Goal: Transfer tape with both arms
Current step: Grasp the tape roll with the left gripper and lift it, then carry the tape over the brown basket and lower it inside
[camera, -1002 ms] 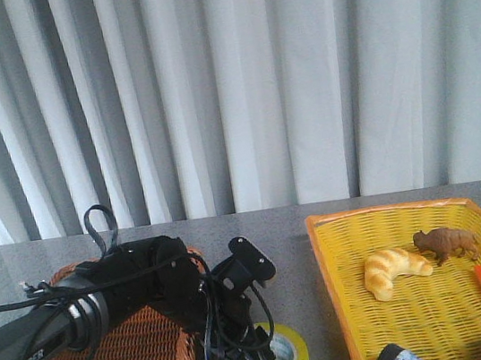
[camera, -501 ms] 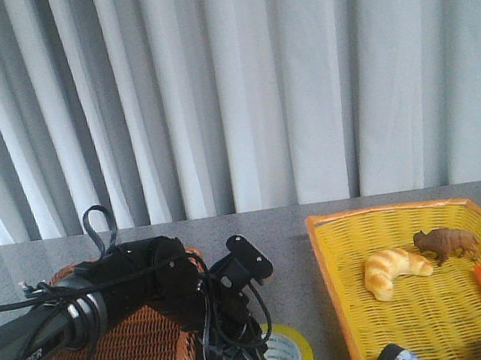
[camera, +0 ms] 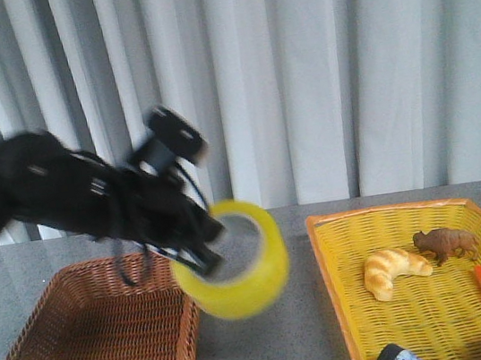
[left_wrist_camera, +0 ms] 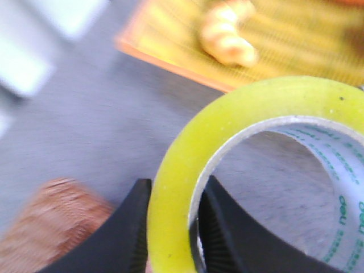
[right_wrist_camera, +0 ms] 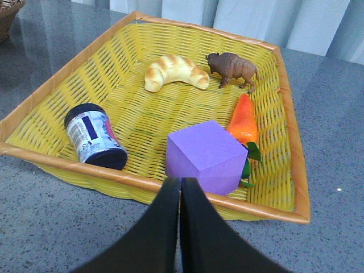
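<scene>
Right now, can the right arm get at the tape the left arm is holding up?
Probably yes. The tape hangs in the left pincer above bare table, between the brown basket and the yellow basket, its ring exposed. The right pincer, shut, sits near the yellow basket.

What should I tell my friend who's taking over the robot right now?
Left gripper: shut on the tape, one finger inside the roll and one outside, holding it in the air between the brown basket and the yellow basket.
Right gripper: shut and empty, in front of the yellow basket's near rim.
Done: tape picked up.
Left: put it in the brown basket.
</scene>
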Controlling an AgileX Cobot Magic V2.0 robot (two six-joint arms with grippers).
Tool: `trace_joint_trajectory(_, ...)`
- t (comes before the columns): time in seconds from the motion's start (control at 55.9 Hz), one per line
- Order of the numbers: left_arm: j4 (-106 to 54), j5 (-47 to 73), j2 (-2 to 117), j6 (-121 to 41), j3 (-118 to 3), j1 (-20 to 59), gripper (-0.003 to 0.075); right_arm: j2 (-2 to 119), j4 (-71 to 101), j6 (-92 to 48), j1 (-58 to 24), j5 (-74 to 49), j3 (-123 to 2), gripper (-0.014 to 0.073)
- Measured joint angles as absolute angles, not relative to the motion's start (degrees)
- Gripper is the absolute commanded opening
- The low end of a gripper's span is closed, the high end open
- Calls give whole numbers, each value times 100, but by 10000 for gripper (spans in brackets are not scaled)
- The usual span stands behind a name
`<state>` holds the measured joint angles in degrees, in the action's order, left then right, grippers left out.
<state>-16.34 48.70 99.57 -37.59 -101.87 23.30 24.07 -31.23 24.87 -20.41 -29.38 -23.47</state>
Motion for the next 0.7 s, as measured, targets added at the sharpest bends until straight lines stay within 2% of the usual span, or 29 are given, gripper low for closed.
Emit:
trace_joint_trajectory(0.143,-1039,5165,9478,-3194,-10187,1683,-7,2407,-3123,2487,-2041,-2938,-2347,-7)
trace_joint_trajectory(0.34,-499,5408,9580,-2630,-10017,845,-7,2407,-3123,2487,-2041,-2938,-2347,-7)
trace_joint_trajectory(0.698,-500,5318,10544,-2547,-9256,474,-7,2407,-3123,2487,-2041,-2938,-2347,-7)
